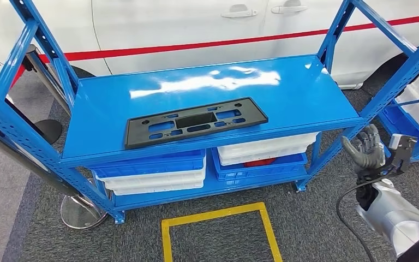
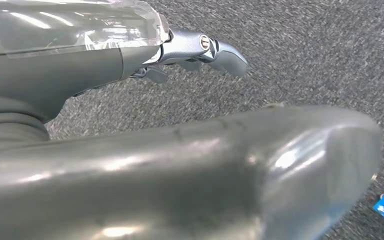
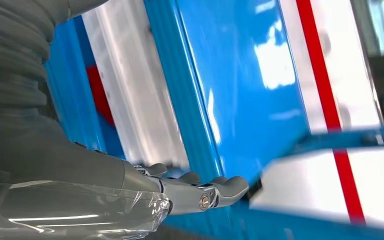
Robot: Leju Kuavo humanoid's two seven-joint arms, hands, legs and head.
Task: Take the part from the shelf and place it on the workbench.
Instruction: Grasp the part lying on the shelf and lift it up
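bins – blue and white, stacked on lower shelf, red item in one, left of right hand | part – flat black slotted plate on shelf top, up-left of hand | right hand open, holding nothing | left hand empty over carpet, fingers loosely apart

Grey carpet w/ yellow tape, white car

flat black slotted part lying lengthwise on blue shelf top

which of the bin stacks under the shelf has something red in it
The right-hand bin stack, nearer the right hand; the left-hand bin stack shows none.
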